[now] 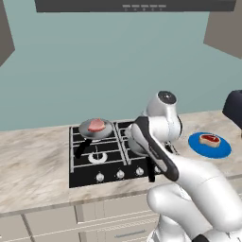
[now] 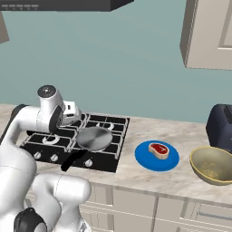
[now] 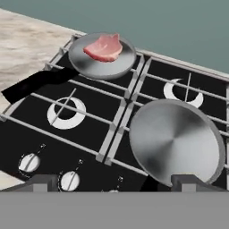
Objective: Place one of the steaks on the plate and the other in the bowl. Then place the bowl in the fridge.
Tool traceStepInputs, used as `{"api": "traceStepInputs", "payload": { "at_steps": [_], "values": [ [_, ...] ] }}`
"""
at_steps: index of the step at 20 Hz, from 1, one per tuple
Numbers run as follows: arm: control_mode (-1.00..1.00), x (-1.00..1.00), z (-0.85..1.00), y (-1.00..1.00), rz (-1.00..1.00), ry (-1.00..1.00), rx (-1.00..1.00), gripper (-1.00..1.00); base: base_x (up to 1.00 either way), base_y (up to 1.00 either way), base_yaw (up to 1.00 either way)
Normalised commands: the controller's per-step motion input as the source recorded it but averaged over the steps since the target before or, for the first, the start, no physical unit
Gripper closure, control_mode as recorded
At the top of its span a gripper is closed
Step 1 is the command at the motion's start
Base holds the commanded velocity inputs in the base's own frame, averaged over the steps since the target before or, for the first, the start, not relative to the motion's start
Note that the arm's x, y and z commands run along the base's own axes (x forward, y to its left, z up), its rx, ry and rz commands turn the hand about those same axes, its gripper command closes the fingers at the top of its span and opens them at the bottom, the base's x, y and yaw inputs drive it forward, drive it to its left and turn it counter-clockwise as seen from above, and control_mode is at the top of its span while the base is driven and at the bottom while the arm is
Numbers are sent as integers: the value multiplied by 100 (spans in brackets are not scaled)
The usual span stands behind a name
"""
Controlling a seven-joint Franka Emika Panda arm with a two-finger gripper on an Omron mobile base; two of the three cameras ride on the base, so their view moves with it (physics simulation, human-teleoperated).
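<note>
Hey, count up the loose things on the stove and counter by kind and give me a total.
Steaks: 2, pale one in a pan, red one on the plate
Frying pans: 2
Blue plate: 1
Bowl: 1
Total: 6

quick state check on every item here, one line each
red steak: on the blue plate
pink steak: in the rear frying pan
front frying pan: empty
bowl: empty, on the counter
gripper: open, above the stove
</note>
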Motion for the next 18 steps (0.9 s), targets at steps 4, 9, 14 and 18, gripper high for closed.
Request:
{"api": "traceStepInputs", "payload": {
  "at_steps": [4,9,14,18],
  "values": [
    [-100,46,0,79,12,9,-7,-100,0,0,0],
    [-100,64,-1,40,3,13,-1,-100,0,0,0],
    [-100,59,-1,1,0,0,0,-100,0,0,0],
    [-100,49,-12,15,0,0,-1,-100,0,0,0]
  ]
}}
